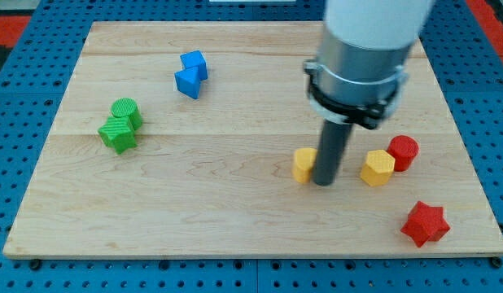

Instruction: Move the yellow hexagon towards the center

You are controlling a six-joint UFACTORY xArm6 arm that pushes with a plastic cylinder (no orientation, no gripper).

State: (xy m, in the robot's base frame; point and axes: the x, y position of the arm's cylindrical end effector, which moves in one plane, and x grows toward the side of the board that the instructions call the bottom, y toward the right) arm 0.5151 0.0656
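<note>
The yellow hexagon (pixel 378 168) is being left untouched at the view's right, touching the red cylinder (pixel 404 152), well off the board's middle. My tip (pixel 324 182) is being rested against another yellow block (pixel 303 164), to the hexagon's left. No jaws are being carried. The task is being judged barely begun: the tip would need bringing round to the hexagon's right.

Arm enters from the view's top, right of centre: broad white barrel, grey collar with a black clamp ring below it. Straight dark rod hangs upright beneath. My tip (pixel 324 182) rests low at worktop level.
</note>
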